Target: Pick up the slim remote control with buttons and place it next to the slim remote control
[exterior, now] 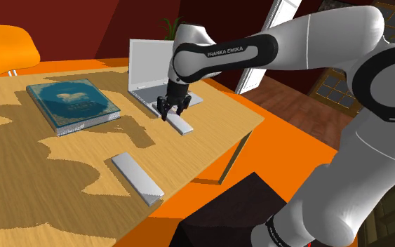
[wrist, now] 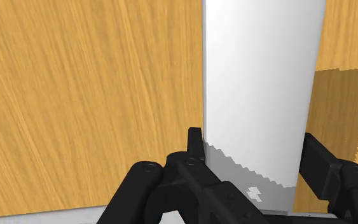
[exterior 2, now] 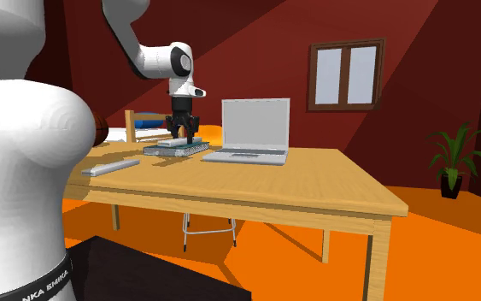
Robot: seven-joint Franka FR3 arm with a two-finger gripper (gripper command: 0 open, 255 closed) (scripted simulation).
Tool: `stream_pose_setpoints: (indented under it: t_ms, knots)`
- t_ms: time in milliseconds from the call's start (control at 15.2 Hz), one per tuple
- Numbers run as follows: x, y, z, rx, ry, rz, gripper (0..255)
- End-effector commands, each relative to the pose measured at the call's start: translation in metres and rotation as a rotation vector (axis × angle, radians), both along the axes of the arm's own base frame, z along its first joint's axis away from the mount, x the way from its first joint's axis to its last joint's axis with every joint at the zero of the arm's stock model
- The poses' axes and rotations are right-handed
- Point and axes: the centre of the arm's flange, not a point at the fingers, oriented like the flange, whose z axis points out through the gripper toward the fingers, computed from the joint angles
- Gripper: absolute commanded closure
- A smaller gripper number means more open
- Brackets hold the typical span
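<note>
A slim white remote (exterior: 182,125) lies on the wooden table (exterior: 48,182) just in front of the laptop. My black gripper (exterior: 174,112) stands straight down over its far end. In the wrist view my gripper (wrist: 254,137) clasps the remote (wrist: 260,63), with a finger pressed against each long side. I cannot tell whether the remote has left the tabletop. A second slim grey-white remote (exterior: 137,177) lies nearer the table's front edge, and appears at the second exterior view's left (exterior 2: 110,166).
An open grey laptop (exterior: 150,67) stands right behind the gripper. A blue book (exterior: 73,104) lies to the shoulder view's left of it. An orange chair (exterior: 3,49) is behind the table. A potted plant (exterior 2: 456,158) stands on the orange floor.
</note>
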Motion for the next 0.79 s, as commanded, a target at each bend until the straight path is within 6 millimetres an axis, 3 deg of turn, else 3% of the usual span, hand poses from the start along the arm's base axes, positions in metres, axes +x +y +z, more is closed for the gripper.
stream_pose_setpoints:
  t_ms: [0,726]
  knots:
    - [0.001,0.026,-0.001,0.000,0.000,-0.001,255]
    - [0.008,0.171,0.000,0.000,0.000,-0.001,255]
